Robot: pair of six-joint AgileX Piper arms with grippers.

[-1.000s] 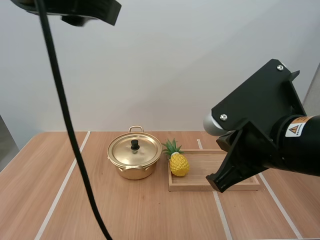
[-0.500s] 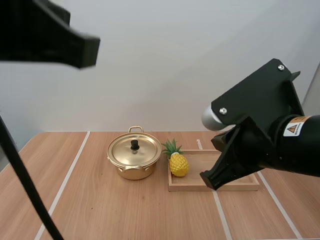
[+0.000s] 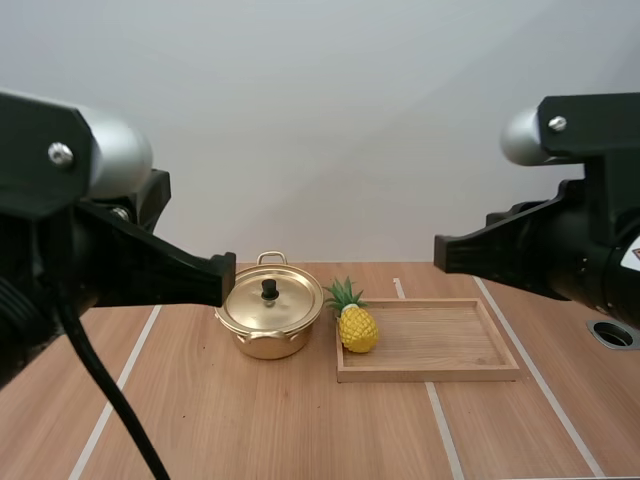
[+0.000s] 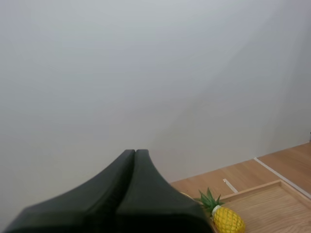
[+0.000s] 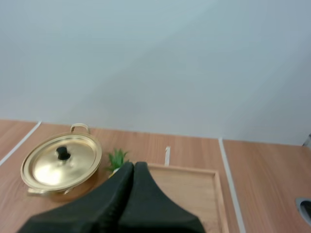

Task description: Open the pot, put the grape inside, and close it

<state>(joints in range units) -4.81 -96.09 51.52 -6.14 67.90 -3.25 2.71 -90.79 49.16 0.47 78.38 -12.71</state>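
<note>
Pineapple (image 5: pixel 116 158) half behind R gripper (image 5: pixel 134 164)

Pot (image 3: pixel 266 338): small, round, shiny gold metal, standing upright on the wood table (image 3: pixel 250 430), left of centre. Two loop handles (image 3: pixel 271 258), one on the far side and one on the near side. Lid (image 3: pixel 285 303) on and seated flat, same gold, with a black knob (image 3: pixel 269 289) at its middle. Pot closed.

No grapes seen. Fruit present is a pineapple (image 3: pixel 357 329): small, yellow body with a green leafy crown. It lies tilted in the left end of the tray (image 3: pixel 430 373), crown pointing toward the pot. It sits just beside the pot, to its right, not touching it.
</note>
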